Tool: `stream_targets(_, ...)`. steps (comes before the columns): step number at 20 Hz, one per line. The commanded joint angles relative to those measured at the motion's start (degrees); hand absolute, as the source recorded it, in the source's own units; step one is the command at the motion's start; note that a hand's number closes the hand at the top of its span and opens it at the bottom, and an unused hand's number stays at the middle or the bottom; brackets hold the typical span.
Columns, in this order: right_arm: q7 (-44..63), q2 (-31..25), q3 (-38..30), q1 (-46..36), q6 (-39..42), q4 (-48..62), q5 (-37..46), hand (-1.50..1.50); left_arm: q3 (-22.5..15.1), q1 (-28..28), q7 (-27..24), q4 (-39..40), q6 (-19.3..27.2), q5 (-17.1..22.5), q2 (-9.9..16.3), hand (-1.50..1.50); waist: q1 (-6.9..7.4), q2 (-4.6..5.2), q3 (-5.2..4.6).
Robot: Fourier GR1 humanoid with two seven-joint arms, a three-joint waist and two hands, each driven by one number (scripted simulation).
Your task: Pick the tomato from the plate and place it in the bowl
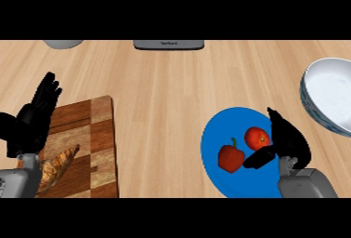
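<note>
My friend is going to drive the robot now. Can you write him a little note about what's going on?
Right hand: open, over the blue plate, thumb beside the tomato, not yet closed on it.
Left hand: open, resting at the left over the cutting board, fingers up.
The tomato sits on the plate next to a red pepper. The bowl waits at the right edge with nothing in it.
Done: the reach to the tomato.
Left: close on it, lift, carry it right, set it in the bowl.
</note>
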Motion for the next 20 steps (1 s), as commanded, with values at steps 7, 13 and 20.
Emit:
stream_targets(7,-5.8,0.6,-5.1,0.1,-1.0,7.2,2.7,-1.5,3.3,0.3,2.0,-2.4,-2.5,-2.3,-1.6,0.0,0.0,-0.01,0.01)
stream_targets(13,-7.8,5.8,-6.2,-6.8,-3.0,15.4,1.9,1.5,3.3,2.7,-1.7,-1.3,-3.3,-3.6,-3.9,0.0,0.24,0.05,0.0)
stream_targets(20,-14.5,3.8,-7.7,-7.9,-3.4,18.3,3.1,1.5,5.3,-1.6,1.3,-0.4,-4.0,-5.0,-3.7,0.0,-0.03,0.02,0.0)
